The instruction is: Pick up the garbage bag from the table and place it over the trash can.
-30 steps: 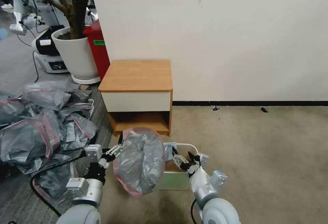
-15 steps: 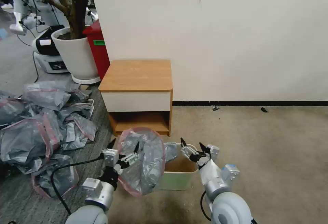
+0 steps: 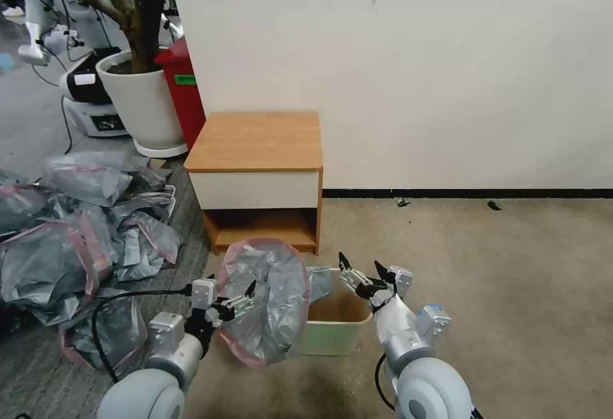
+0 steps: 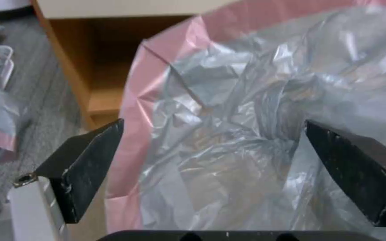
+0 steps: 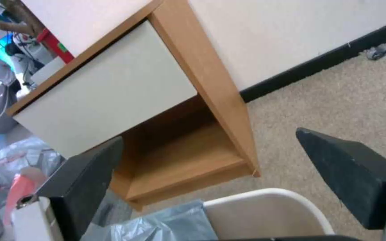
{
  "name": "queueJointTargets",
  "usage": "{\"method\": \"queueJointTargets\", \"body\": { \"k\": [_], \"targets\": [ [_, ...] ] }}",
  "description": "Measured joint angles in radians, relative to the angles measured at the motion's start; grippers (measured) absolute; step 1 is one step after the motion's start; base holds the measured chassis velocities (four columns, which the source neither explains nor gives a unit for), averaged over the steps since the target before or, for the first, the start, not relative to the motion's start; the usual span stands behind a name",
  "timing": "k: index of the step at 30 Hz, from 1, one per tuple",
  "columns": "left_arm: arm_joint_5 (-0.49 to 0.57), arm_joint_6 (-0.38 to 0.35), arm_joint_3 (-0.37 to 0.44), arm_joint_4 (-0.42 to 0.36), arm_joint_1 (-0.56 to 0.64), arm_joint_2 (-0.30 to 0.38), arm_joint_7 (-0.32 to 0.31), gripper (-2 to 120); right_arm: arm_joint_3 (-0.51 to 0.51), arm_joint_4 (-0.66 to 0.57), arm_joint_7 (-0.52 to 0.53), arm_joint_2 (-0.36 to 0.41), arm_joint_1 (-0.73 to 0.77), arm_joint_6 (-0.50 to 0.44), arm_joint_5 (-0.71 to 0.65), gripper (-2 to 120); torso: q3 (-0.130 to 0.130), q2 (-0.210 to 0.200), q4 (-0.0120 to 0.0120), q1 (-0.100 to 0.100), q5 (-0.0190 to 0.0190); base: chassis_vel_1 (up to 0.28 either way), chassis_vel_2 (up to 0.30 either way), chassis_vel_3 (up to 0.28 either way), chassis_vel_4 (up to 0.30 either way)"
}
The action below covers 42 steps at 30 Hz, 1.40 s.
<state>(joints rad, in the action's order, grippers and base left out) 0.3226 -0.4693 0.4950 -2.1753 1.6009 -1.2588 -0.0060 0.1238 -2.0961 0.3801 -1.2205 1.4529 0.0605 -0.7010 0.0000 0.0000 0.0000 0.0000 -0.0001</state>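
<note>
Beige carpet point(image 3: 498, 278) at a white wall, with the table point(image 3: 258, 141) at frame centre of the head view and the trash can point(image 3: 335, 323) just below it, open and apparently empty, the garbage bag point(image 3: 268, 307) draped over its left rim and ballooning toward the left gripper point(image 3: 236, 297). Left wrist view, like the head view: crumpled grey film and pink band between spread fingers point(image 4: 90, 160), touching neither. Right gripper point(image 3: 361, 272) likewise spread, above the can's right rim.
</note>
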Motion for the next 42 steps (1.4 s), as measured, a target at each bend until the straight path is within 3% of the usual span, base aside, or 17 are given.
{"method": "queueJointTargets", "body": {
  "k": [9,21,24,27,36,42],
  "targets": [
    [0.046,-0.086,-0.081,0.086,-0.123,0.033,-0.079,100,0.012,0.01,0.001,-0.019,0.005,0.0,-0.001,99,0.0,0.0,-0.0001,0.0,0.0,0.0,0.0,0.0,0.0],
    [0.09,-0.103,-0.105,0.103,-0.16,0.049,-0.089,100,0.026,0.016,0.002,-0.037,0.013,0.0,0.0,99,0.0,0.0,-0.0001,0.0,0.0001,0.0,0.0,0.0,0.0],
    [0.096,-0.081,-0.09,0.096,-0.143,0.06,-0.043,100,0.03,0.016,0.002,-0.042,0.014,0.0,0.0,99,0.0,0.0,0.0001,0.0,0.0001,0.0,0.0,0.0,0.0],
    [0.114,0.002,-0.068,0.087,-0.131,0.062,0.023,100,0.032,0.015,0.002,-0.046,0.018,0.0,0.001,99,0.0,0.0,0.0,0.0,0.0,0.0,0.0,0.0,0.0],
    [0.153,0.109,-0.028,0.068,-0.119,0.079,0.121,100,0.04,0.009,0.002,-0.046,0.029,-0.004,0.002,99,0.0,0.0,0.0,0.0,0.0001,0.0,0.0,0.0,0.0],
    [0.182,0.1,-0.036,0.066,-0.092,0.083,0.186,100,0.05,0.004,0.002,-0.042,0.033,-0.004,0.001,99,0.0,0.0,0.0,0.0,0.0001,0.0,0.0,0.0,0.0]
  ]
}}
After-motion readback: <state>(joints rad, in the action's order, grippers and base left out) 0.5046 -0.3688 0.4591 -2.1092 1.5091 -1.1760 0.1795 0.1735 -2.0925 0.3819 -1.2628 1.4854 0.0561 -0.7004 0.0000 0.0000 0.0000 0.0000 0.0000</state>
